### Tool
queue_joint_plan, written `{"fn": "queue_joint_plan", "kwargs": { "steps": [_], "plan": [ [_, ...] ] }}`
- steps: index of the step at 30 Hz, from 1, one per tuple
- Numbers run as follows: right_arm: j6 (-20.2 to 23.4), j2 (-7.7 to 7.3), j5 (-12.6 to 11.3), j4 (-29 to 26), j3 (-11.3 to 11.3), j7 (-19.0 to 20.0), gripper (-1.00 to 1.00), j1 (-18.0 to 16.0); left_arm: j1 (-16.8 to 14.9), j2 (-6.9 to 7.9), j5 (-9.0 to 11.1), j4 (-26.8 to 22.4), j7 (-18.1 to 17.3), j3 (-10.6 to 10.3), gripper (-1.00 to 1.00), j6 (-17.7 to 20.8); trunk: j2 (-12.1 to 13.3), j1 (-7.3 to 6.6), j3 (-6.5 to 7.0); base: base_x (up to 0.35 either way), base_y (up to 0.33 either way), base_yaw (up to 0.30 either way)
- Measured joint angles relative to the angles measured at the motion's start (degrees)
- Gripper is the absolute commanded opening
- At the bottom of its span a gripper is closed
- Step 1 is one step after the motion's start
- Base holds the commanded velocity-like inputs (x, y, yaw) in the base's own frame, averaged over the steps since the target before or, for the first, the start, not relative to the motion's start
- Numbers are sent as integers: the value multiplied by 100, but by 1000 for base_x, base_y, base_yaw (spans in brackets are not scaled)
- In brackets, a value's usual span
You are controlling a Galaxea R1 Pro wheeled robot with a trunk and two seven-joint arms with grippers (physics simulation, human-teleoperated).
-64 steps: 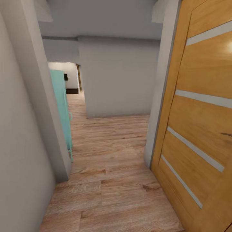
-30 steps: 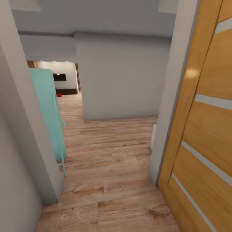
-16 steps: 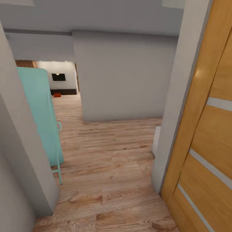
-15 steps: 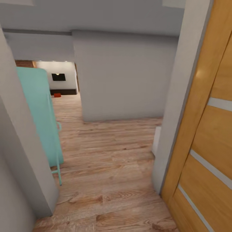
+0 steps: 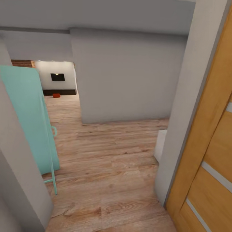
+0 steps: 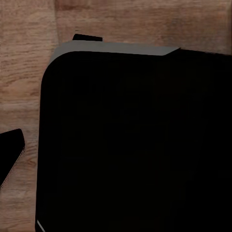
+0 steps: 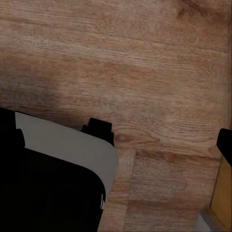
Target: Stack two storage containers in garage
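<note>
Light wood-plank floor (image 5: 106, 154) runs clear between teal panel (image 5: 29, 122) and orange wooden door (image 5: 209, 151); small orange-red container (image 5: 56, 95) lies far ahead. Gripper states cannot be told.

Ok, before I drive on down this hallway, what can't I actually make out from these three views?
- Small red thing on the far room's floor, head view: too small to tell whether it is a bin.
- A second bin: none identifiable; the grey wall hides most of that room.
- Left pincer: the dark robot body blocks the left wrist view, state unknown.
- Right pincer: the right wrist view gives floor and dark body, state unknown.
- Wooden door: cut off at the head view's edge.
</note>
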Motion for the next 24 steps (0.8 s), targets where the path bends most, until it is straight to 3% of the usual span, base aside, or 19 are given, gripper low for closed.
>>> {"fn": "queue_joint_plan", "kwargs": {
  "steps": [24],
  "plan": [
    [3, -6, 1, -3, 0, 0, 100, 0, 0, 0, 2, 0, 0, 0, 100, 0, 0, 0, 0, 321, 0, 0]
  ]
}}
